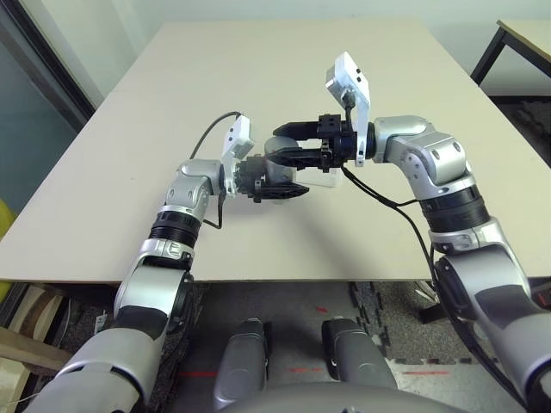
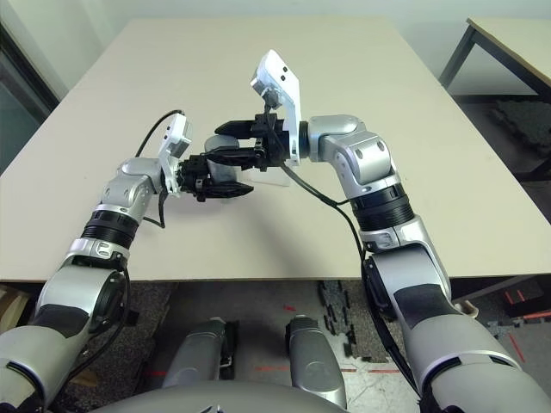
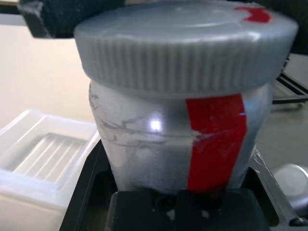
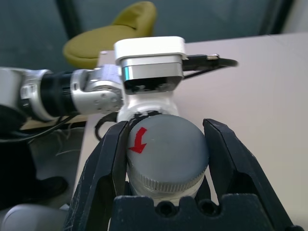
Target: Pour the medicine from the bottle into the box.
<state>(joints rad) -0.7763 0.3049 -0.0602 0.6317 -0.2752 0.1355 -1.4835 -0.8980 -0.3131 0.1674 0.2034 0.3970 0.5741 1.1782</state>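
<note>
Grey cap (image 4: 168, 154) on bottle (image 3: 144, 144) — my left gripper (image 1: 288, 179) holds bottle, right gripper (image 4: 167, 126) clamps cap; uncapping, pouring into box (image 3: 50, 154) remain.

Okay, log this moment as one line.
left end effector: gripping silver-grey bottle with red stripe | right end effector: closed on grey round cap | cap on

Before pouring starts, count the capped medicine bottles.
1: the bottle, gripped by the left gripper, its grey cap between the right gripper's fingers.
</note>
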